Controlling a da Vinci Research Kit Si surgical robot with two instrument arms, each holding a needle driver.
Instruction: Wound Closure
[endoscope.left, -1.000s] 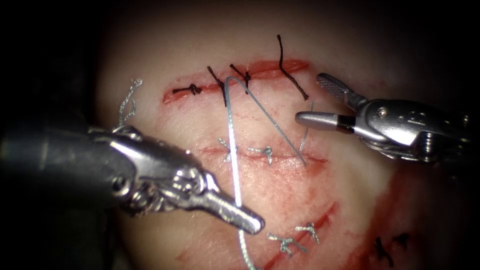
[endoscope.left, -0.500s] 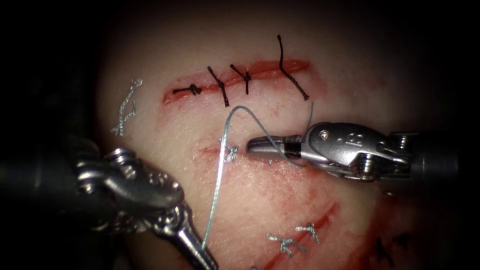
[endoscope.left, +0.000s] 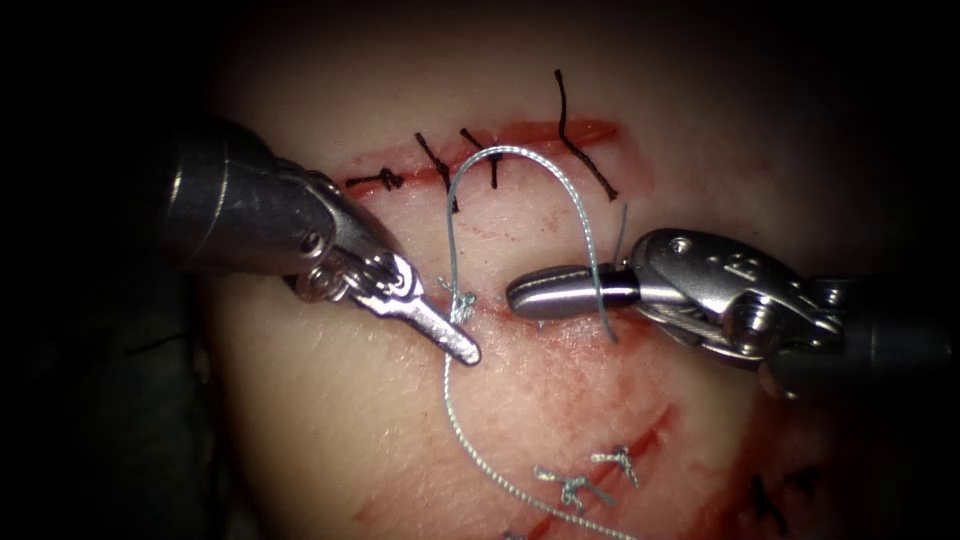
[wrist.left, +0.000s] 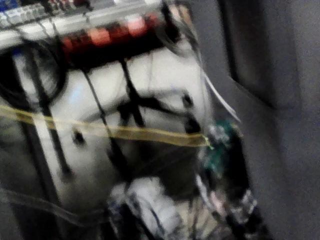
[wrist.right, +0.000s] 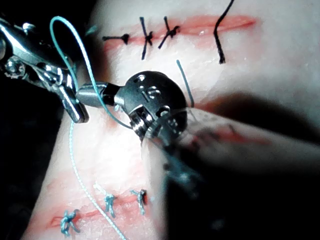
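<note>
Glistening tissue (endoscope.left: 560, 420); braided thread (endoscope.left: 520, 160) arches over right gripper (endoscope.left: 520, 297).

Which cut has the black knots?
The top cut. Its stitches are black thread; the middle and bottom cuts carry pale silvery knots instead.

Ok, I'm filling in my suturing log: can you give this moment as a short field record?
left tool: fingers shut on the thread, beside a tied stitch
right tool: fingers shut, thread draped across them
thread: arcs up from the left tool and over the right tool; the rest trails down the tissue
</note>
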